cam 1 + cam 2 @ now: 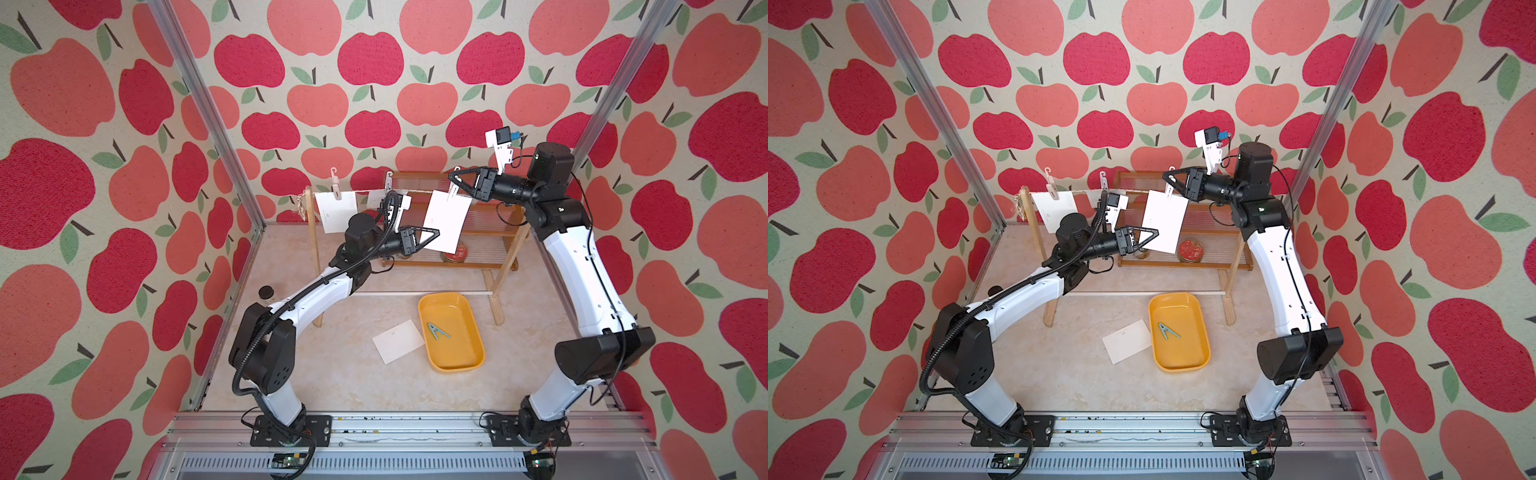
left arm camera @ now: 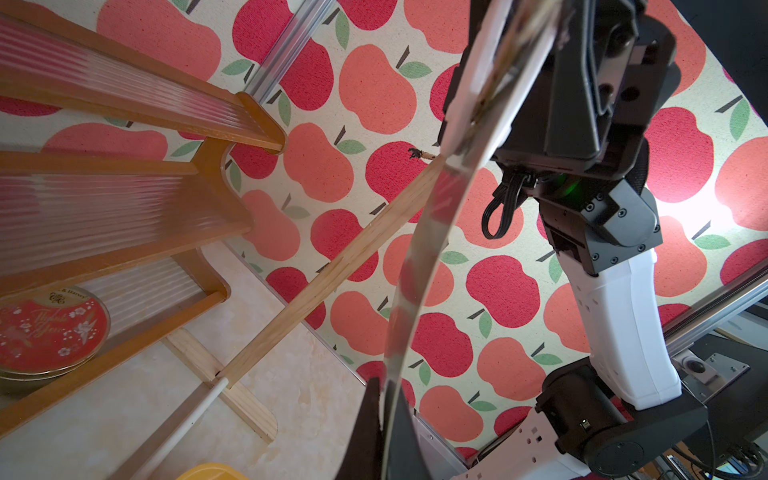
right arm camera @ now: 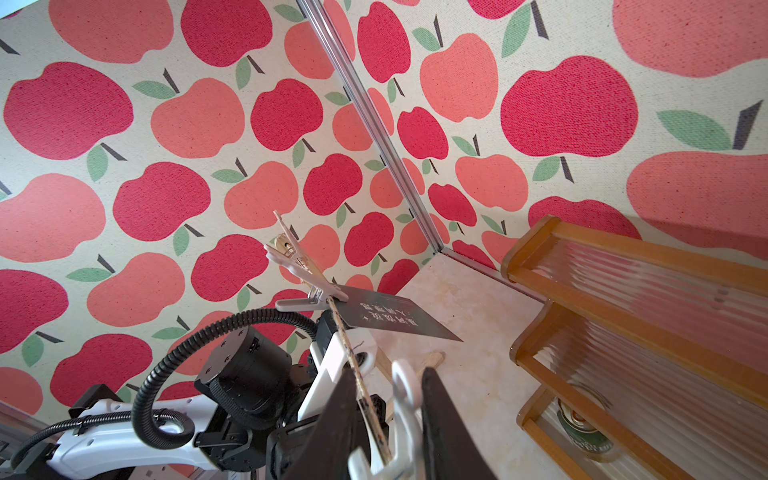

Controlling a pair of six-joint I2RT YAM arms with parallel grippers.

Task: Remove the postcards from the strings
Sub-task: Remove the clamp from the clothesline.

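Left tool (image 1: 433,237) is clamped shut on the lower corner of the card (image 1: 446,218), which hangs from the string (image 1: 365,191), while the right tool (image 1: 454,178) pinches the white peg (image 1: 451,194) holding it there. Unclipping looks like the step in hand: next that peg must gape fully, then the left tool can draw the card down and clear without tearing it.

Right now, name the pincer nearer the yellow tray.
Left. The left pincer grips the postcard's lower edge, above and behind the yellow tray; the right pincer pinches the white clothespin, higher up.
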